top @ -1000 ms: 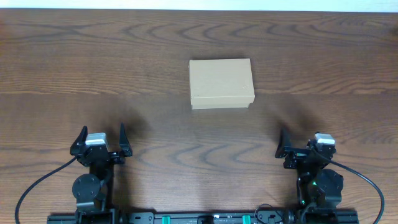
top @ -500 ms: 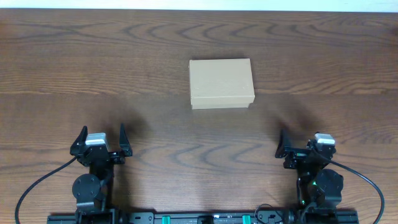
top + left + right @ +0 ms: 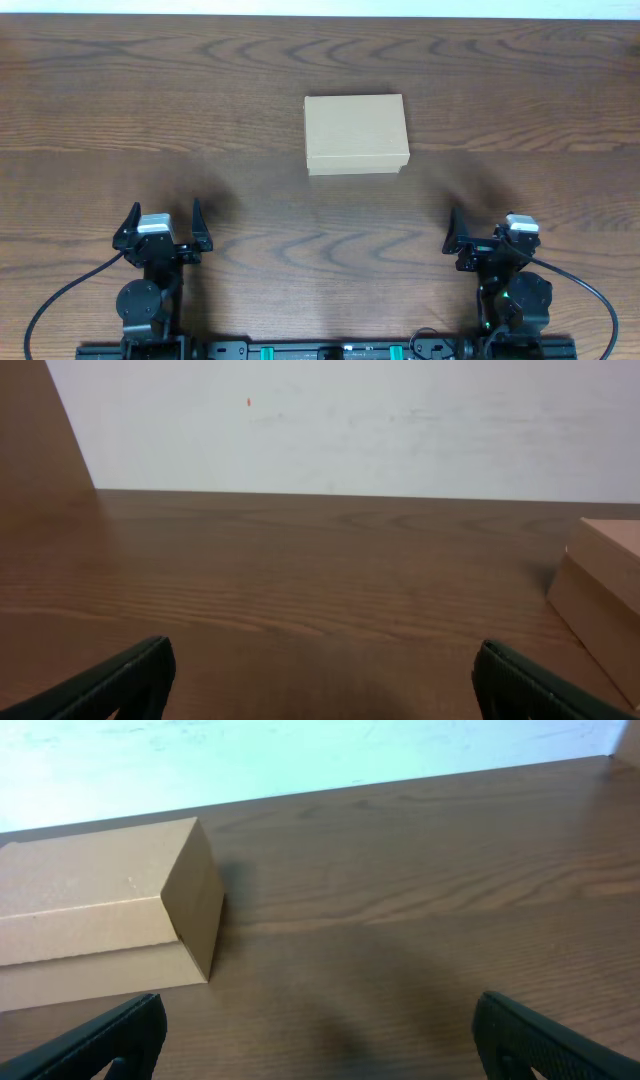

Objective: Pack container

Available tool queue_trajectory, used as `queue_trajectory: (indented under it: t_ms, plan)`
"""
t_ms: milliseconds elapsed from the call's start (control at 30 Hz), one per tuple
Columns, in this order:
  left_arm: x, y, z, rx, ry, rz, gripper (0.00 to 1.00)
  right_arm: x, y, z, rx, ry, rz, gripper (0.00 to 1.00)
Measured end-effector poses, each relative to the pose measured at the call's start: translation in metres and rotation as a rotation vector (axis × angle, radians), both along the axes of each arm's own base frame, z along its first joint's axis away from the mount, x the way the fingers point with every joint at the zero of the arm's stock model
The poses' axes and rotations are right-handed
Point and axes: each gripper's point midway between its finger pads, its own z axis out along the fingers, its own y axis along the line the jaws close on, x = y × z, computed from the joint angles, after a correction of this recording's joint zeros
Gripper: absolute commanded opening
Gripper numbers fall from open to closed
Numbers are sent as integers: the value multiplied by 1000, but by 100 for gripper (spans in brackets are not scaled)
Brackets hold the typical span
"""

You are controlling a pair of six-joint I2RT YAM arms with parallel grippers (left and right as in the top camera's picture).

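Observation:
The container (image 3: 356, 133) is a plain tan cardboard box lying flat with its lid on, at the middle of the table and a little toward the far side. My left gripper (image 3: 166, 210) rests near the front edge at the left, open and holding nothing, well short of the box. At the front right my right gripper (image 3: 483, 222) is open and empty too. In the left wrist view the container (image 3: 605, 590) shows at the right edge, beyond the left gripper (image 3: 320, 680). The right wrist view has the container (image 3: 100, 910) at far left, ahead of the right gripper (image 3: 320, 1035).
The dark wooden table (image 3: 200, 100) runs to a pale wall (image 3: 400, 420) at the back. Black cables (image 3: 60, 300) loop from both grippers out to the sides and toward the front edge.

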Motion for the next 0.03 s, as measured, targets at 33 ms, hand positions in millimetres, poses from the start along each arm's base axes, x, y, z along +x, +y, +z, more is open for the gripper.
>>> queue_trajectory:
  t_ms: [33]
  plan:
    - [0,0,0,0,0,0,95,0,0,0,0,0,0,99]
